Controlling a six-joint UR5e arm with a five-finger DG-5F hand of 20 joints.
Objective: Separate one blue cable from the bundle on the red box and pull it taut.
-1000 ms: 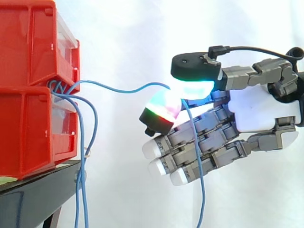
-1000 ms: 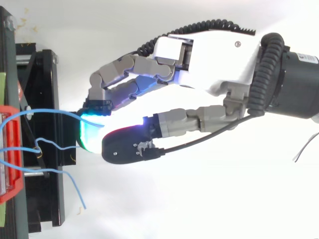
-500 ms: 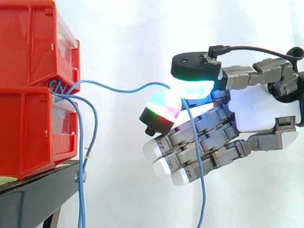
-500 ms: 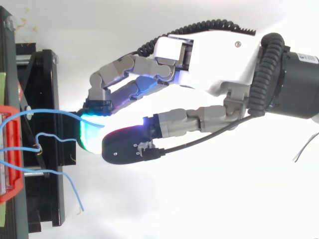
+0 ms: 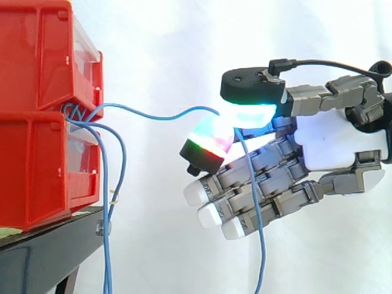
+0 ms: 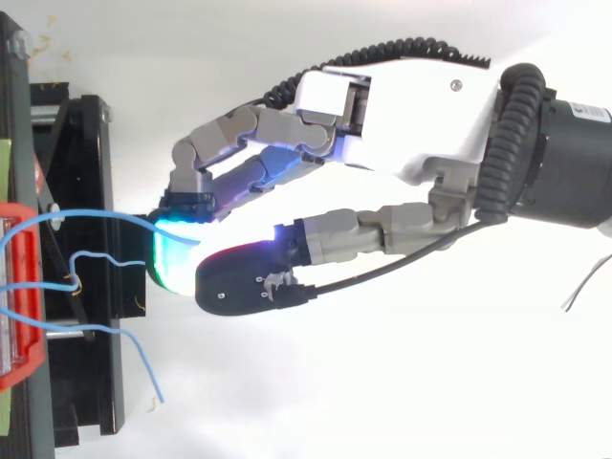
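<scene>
A thin blue cable (image 5: 153, 114) runs in a slack wave from the bundle (image 5: 76, 114) at the front of the stacked red boxes (image 5: 37, 110) across to my hand (image 5: 331, 144). The hand is shut on that cable: a glowing green-cyan pad (image 5: 251, 115) and a red-green pad (image 5: 205, 142) pinch it. Past the pinch the cable hangs down in front of the other fingers (image 5: 257, 245). From above, the same cable (image 6: 96, 216) reaches the cyan pad (image 6: 172, 256) of the hand (image 6: 411, 105). The other blue strands (image 5: 110, 208) droop down from the bundle.
The red boxes rest on a black stand (image 5: 43, 251), also seen from above as the stand (image 6: 91, 239) at the left edge. Loose blue cable ends (image 6: 139, 359) lie over the stand. A white curtain forms the backdrop.
The hand and pinched cable have held still. The loose strands hanging from the bundle have swayed a little, and the lower fingers shifted slightly.
</scene>
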